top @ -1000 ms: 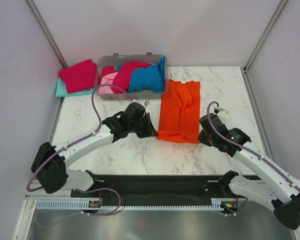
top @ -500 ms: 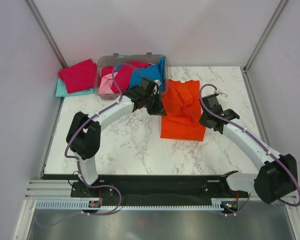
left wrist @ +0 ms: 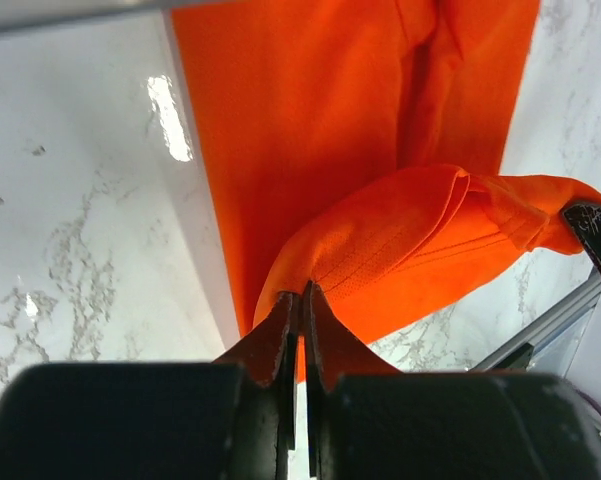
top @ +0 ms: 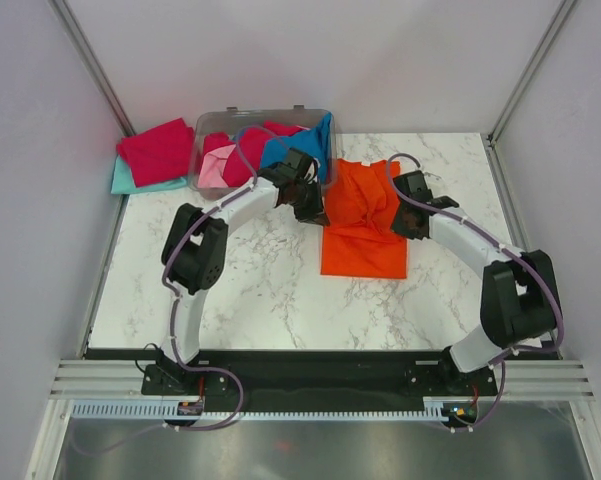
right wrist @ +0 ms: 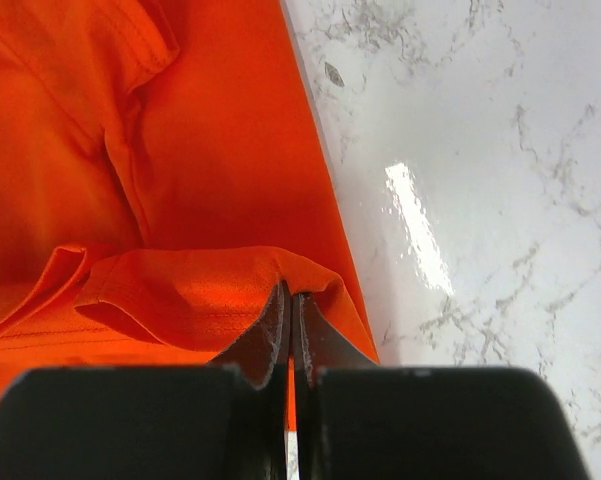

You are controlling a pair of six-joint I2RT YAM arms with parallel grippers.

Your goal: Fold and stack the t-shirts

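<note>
The orange t-shirt point(top: 363, 230) lies on the marble table right of centre, its near hem lifted and carried toward the collar. My left gripper point(top: 322, 213) is shut on the hem's left corner, seen in the left wrist view point(left wrist: 300, 290). My right gripper point(top: 404, 222) is shut on the right corner, seen in the right wrist view point(right wrist: 288, 290). The raised fold point(left wrist: 430, 230) hangs between them above the flat part of the shirt point(right wrist: 210, 130). A crimson shirt point(top: 156, 150) lies folded on a teal one point(top: 130, 182) at the back left.
A clear grey plastic bin point(top: 205, 184) at the back holds crumpled red point(top: 248, 152), pink point(top: 216, 172) and blue point(top: 302, 148) shirts. White walls close in the back and both sides. Both arms arch over the table's middle.
Both grippers moved from the near edge of the orange shirt toward the back, carrying the near hem with them. The shirt now looks shorter, partly folded over itself.
</note>
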